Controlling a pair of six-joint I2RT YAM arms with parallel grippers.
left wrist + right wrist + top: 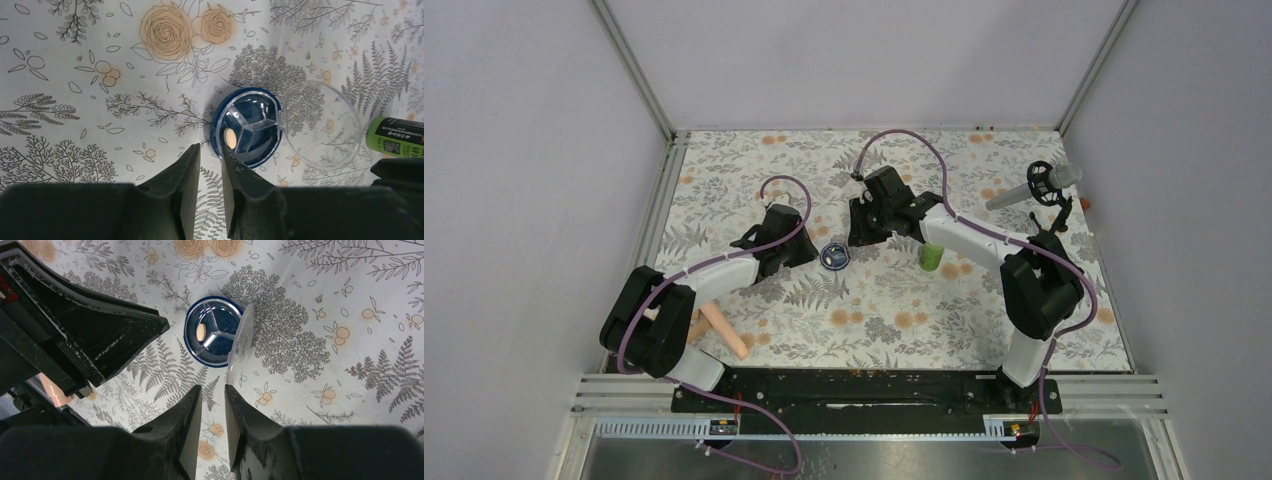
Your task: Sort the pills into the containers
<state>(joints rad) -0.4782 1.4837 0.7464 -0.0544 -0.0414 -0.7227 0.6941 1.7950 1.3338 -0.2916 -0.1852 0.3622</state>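
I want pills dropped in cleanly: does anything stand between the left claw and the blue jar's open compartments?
Nothing visible does. The left claw sits just short of the blue jar, whose clear lid is swung open sideways, toward the green bottle. One pill lies inside.

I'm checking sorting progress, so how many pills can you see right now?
1. A pale round pill lies in one compartment of the open dark-blue jar. More may be hidden inside the green bottle, whose inside no view shows.

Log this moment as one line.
blue jar: lid open, one pill inside | green bottle nearby | left gripper part open, empty | right gripper part open, empty
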